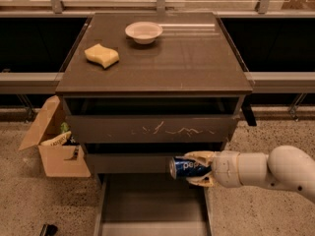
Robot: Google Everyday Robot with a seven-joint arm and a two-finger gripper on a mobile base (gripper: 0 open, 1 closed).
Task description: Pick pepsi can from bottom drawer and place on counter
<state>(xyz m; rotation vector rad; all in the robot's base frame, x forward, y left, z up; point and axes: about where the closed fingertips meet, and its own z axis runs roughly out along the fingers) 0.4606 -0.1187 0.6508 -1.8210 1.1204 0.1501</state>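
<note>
Hand (pixel 199 168) clamped on pepsi can (pixel 189 167), held sideways above open bottom drawer (pixel 152 205)

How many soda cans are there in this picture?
1. The pepsi can lies sideways in the claw, held above the open bottom drawer. More could be hidden in the cardboard box at the left.
</note>
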